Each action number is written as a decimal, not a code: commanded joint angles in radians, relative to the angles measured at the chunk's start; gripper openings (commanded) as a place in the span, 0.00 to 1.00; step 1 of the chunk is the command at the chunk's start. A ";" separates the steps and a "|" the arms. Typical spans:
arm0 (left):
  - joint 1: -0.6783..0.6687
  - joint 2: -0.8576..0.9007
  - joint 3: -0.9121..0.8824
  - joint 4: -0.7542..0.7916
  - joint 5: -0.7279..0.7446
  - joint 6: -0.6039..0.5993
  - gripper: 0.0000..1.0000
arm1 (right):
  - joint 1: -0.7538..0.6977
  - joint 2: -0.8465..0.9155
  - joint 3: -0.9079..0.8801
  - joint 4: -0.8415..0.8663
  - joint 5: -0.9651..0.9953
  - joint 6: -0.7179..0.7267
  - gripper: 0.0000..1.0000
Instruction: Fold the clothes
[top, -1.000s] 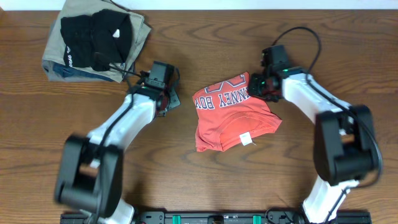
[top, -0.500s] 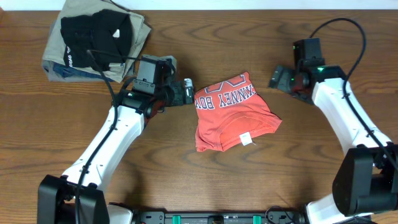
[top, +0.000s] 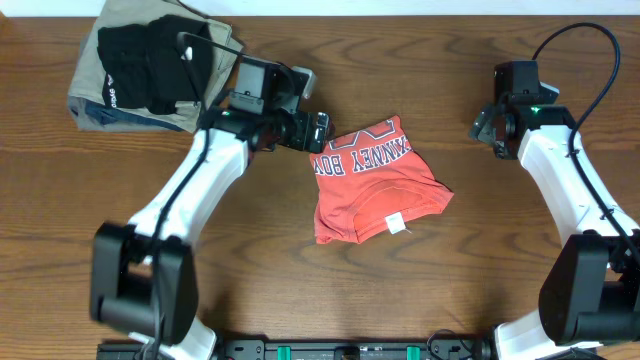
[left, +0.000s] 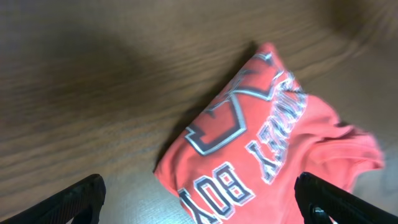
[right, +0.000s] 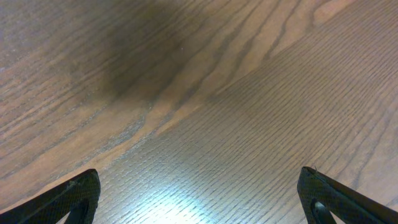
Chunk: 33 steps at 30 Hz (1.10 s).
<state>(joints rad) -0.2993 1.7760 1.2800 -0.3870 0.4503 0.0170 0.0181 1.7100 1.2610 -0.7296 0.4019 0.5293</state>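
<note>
The clothes, a red-orange T-shirt (top: 375, 185) with white lettering, lie folded into a rough bundle at the table's middle, lettering on the far part. My left gripper (top: 318, 132) hovers at the shirt's far left corner, open, with nothing between its fingers. In the left wrist view the shirt (left: 267, 155) lies below and ahead of the left gripper (left: 202, 208), whose jaws stand wide apart. My right gripper (top: 489, 128) is off to the right of the shirt, apart from it. In the right wrist view the right gripper (right: 199, 199) is open over bare wood.
A folded black garment (top: 150, 55) rests on a folded khaki garment (top: 215, 70) at the back left corner. The wooden table (top: 500, 250) shows bare wood around the shirt. The right arm's cable loops above its wrist.
Both grippers opened wide. The left one swung right and toward the back, up to the shirt's corner. The right one pulled away from the shirt to the right.
</note>
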 joint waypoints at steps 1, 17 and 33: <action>0.000 0.066 0.015 0.029 0.045 0.039 0.98 | -0.001 0.002 -0.001 0.000 0.035 -0.014 0.99; -0.002 0.233 0.013 0.042 0.093 0.004 0.84 | -0.001 0.002 -0.001 0.000 0.035 -0.014 0.99; -0.021 0.264 0.003 -0.039 0.092 -0.006 0.06 | -0.001 0.002 -0.001 0.000 0.035 -0.014 0.99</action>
<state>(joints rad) -0.3180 2.0285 1.2797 -0.4049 0.5415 0.0223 0.0177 1.7100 1.2610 -0.7296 0.4164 0.5293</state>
